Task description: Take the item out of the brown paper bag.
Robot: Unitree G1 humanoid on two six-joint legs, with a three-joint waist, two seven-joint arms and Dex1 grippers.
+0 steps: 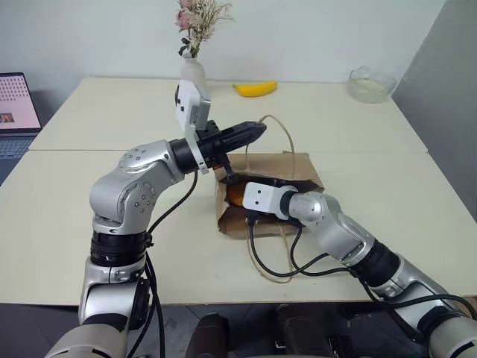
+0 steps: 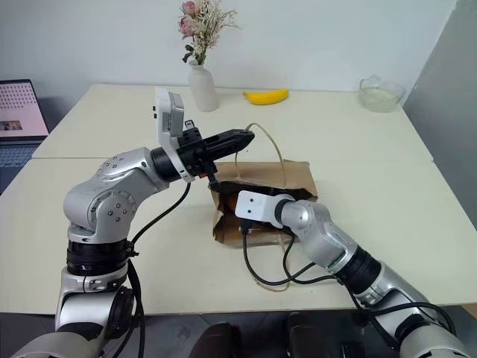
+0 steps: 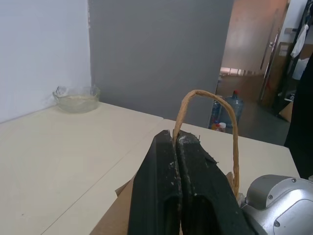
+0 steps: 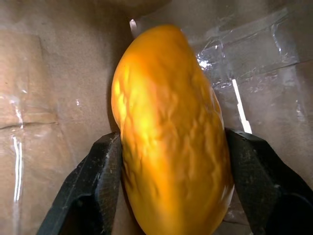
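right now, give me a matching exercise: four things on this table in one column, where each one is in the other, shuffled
Things:
1. small rounded yellow-orange item
2. curved yellow banana
3. clear glass bowl
4. thin looped tan cord handle

Places:
A. far right corner of the table
B. pinched in the left gripper's fingers
C. inside the brown paper bag, between the right gripper's fingers
D. far side of the table, beside the white vase

Pairs: 1-C, 2-D, 3-A, 4-B
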